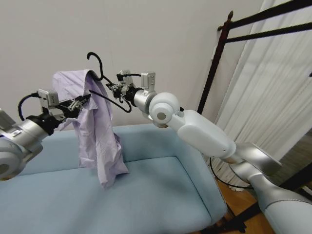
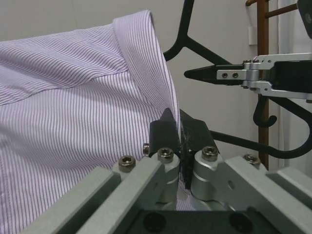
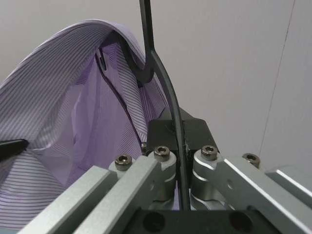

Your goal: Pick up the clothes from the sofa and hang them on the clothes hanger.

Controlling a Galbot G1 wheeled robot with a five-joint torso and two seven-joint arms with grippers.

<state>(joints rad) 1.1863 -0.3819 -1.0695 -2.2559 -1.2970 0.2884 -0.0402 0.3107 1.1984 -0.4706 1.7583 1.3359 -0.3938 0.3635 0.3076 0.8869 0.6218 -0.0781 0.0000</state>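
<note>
Shirt (image 1: 97, 141), pale purple w/ fine stripes, hangs mid-left in my head view. Its long axis runs vertical: collar up, hem down over the light blue sofa (image 1: 161, 195); can't tell if it touches the seat. Room: plain white wall (image 1: 161, 34) behind, dark clothes rack (image 1: 216, 63) and white curtain (image 1: 273, 87) at the right, wood floor (image 1: 239, 200) at lower right. Black hanger (image 3: 146, 24) sits under the collar, hook pointing up. Left gripper (image 1: 84, 101), left of the shirt, has its fingers pressed together on the front edge of the fabric. Right gripper (image 1: 112, 89), just right of the collar, pinches the hanger's wire arm.
</note>
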